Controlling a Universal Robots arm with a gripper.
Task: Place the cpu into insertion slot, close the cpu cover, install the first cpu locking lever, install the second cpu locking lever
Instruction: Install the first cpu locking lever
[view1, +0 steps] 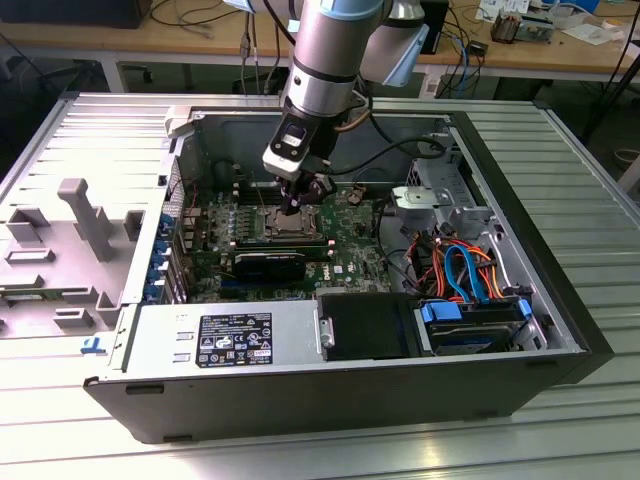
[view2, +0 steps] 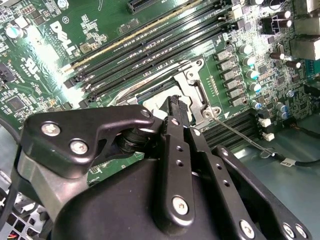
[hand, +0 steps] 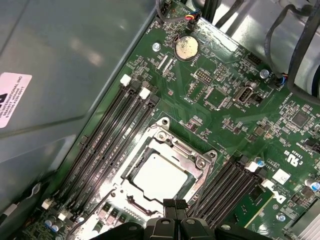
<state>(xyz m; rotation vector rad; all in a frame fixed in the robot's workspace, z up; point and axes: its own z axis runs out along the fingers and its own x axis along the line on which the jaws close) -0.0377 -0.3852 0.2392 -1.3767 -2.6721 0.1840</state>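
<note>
Jaws are clenched on nothing; my gripper (hand: 170, 204) hangs just over one edge of the cpu cover (hand: 197, 162). I see that cover lying flat around the cpu (hand: 159, 177).

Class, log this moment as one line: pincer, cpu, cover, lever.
pincer: shut, low over insertion slot edge | cpu: lying in slot | cpu cover: down, framing cpu | lever rod: sticking out past slot

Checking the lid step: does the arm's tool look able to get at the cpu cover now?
Probably yes: the tool hangs right by the cpu cover, nothing stands between them, and the neighbouring memory slots lie low.
</note>
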